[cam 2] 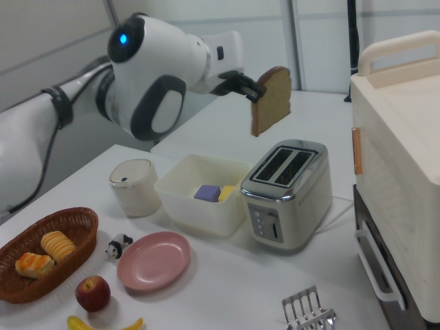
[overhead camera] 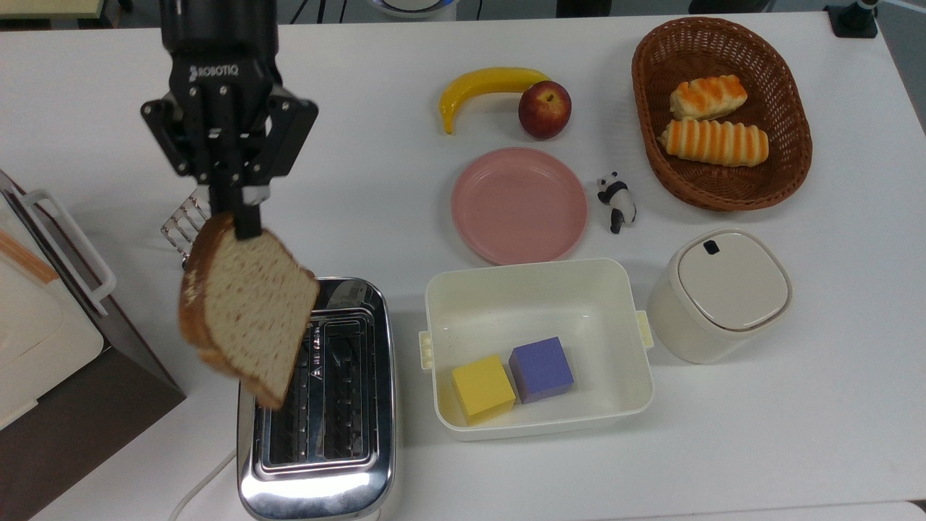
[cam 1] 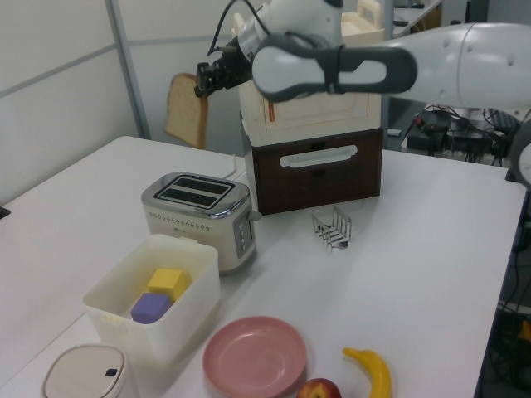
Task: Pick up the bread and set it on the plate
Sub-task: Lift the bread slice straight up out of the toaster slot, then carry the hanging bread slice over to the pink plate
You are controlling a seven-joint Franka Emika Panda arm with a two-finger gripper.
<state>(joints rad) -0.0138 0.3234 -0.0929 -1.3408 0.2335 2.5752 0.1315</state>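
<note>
My gripper (overhead camera: 242, 217) (cam 1: 202, 81) (cam 2: 257, 94) is shut on the top edge of the bread (overhead camera: 246, 315) (cam 1: 187, 110) (cam 2: 270, 100), a speckled tan slice with a darker crust. The slice hangs well above the silver toaster (overhead camera: 318, 405) (cam 1: 199, 217) (cam 2: 287, 192), clear of both slots. The pink plate (overhead camera: 519, 205) (cam 1: 255, 356) (cam 2: 154, 260) lies bare on the white table, to the right of the toaster in the top view and behind the white tub.
A white tub (overhead camera: 537, 347) with a yellow and a purple cube stands right of the toaster in the top view. Around the plate are a banana (overhead camera: 488, 85), an apple (overhead camera: 544, 109), a panda figure (overhead camera: 616, 200), a roll basket (overhead camera: 720, 112), a lidded canister (overhead camera: 720, 293). A wire rack (cam 1: 333, 228) and a cabinet (cam 1: 319, 141) stand nearby.
</note>
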